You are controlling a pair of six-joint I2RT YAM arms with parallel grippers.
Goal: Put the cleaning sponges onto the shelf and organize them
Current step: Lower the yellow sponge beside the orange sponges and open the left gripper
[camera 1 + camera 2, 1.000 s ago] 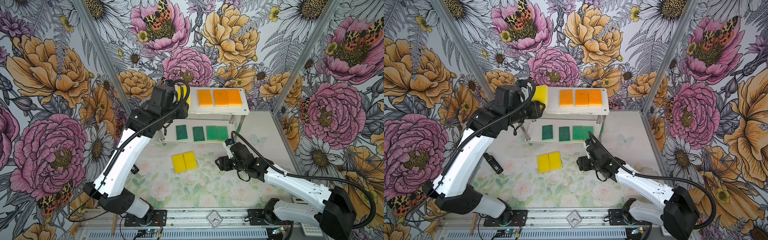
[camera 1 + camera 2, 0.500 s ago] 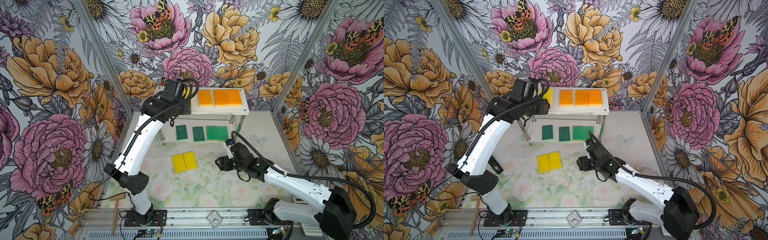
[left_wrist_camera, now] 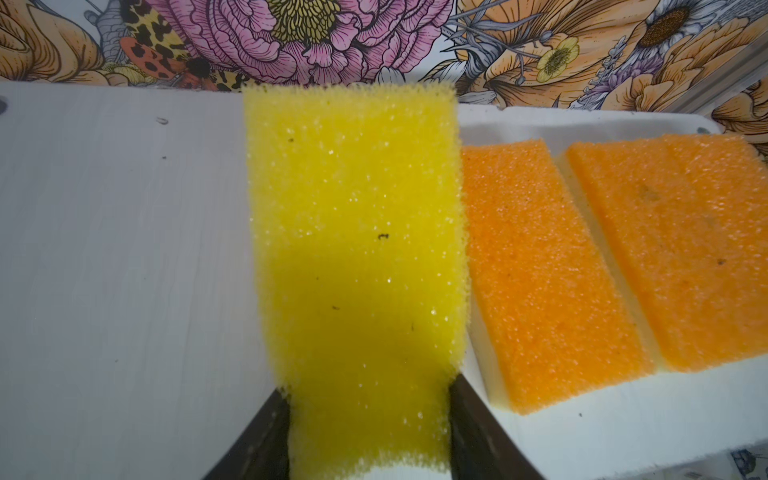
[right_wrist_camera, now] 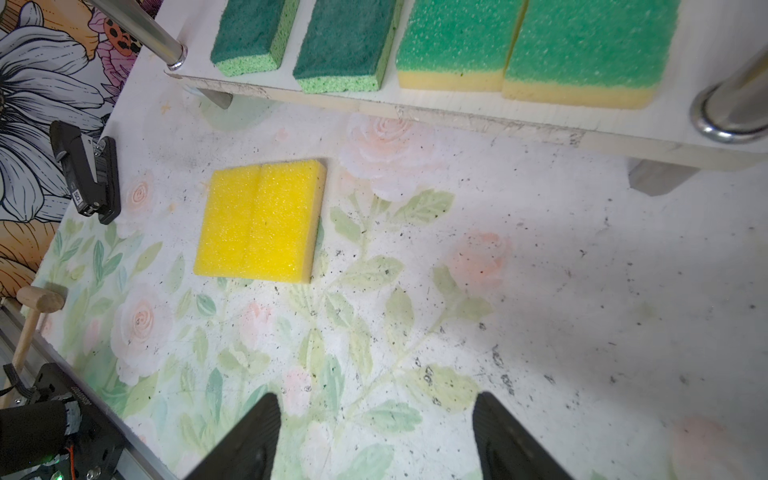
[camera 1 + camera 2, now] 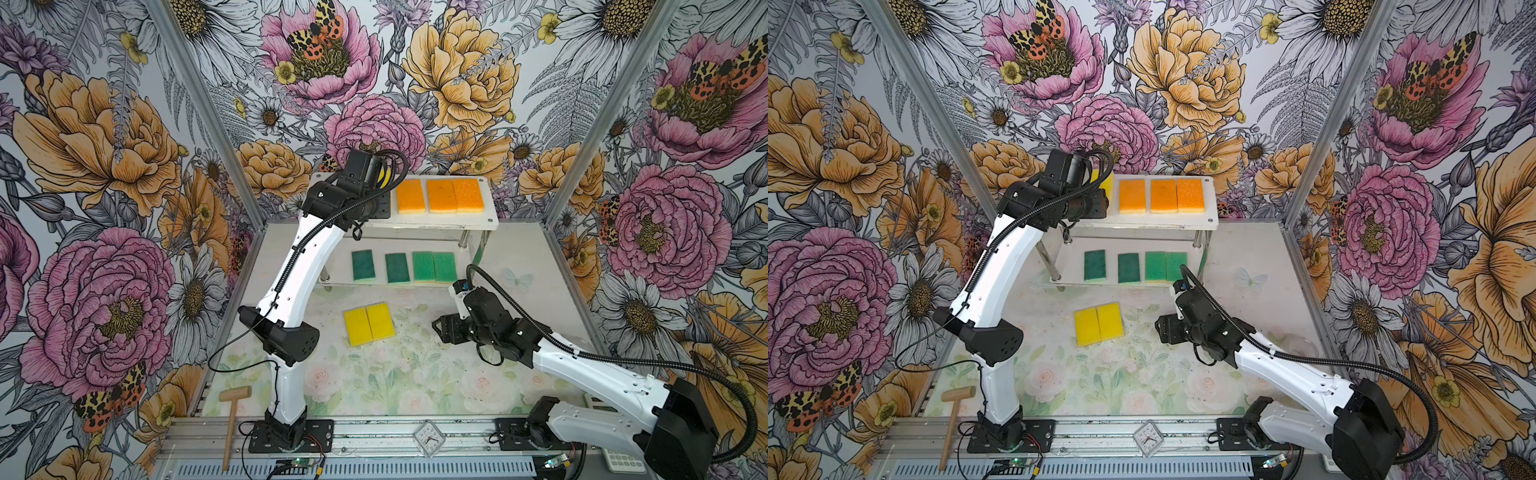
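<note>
Yellow sponge clamped in left claw

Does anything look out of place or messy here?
Two yellow rectangular sponges lie on the floral tabletop, off the white two-tier shelf; dark specks litter that tabletop. Nothing looks damaged.
</note>
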